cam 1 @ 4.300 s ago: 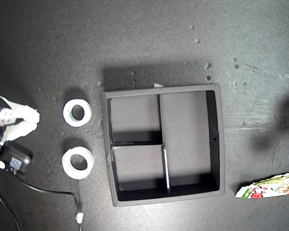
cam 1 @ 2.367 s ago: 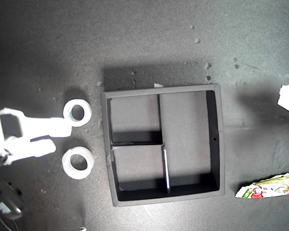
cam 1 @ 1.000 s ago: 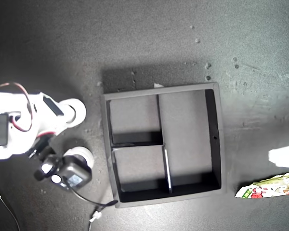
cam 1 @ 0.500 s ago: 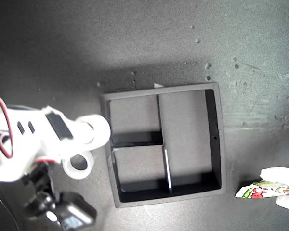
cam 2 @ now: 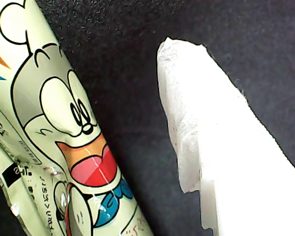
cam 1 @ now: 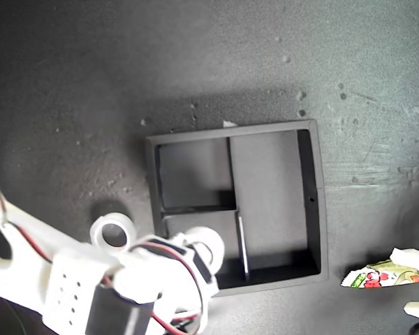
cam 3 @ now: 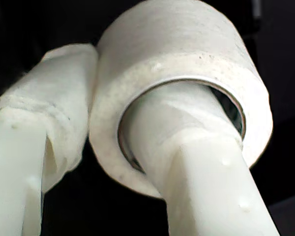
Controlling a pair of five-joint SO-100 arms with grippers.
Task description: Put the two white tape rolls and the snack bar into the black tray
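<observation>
One white ring-shaped tape roll [cam 3: 182, 88], pinched through its hole by the second gripper [cam 1: 195, 252], hangs over the square black plastic tray [cam 1: 318, 202]'s lower-left compartment in the exterior view.

Hidden and cut-off parts

In the exterior view, my second gripper [cam 1: 206, 255] and its white arm cover the near-left corner of the square black plastic tray [cam 1: 318, 202] and most of one white tape roll [cam 1: 208, 241] over a small compartment. The long white-green wrapped snack bar [cam 1: 384, 273] runs off that view's right edge, as does my first gripper [cam 1: 413, 283], so its jaw spacing cannot be judged there.
</observation>
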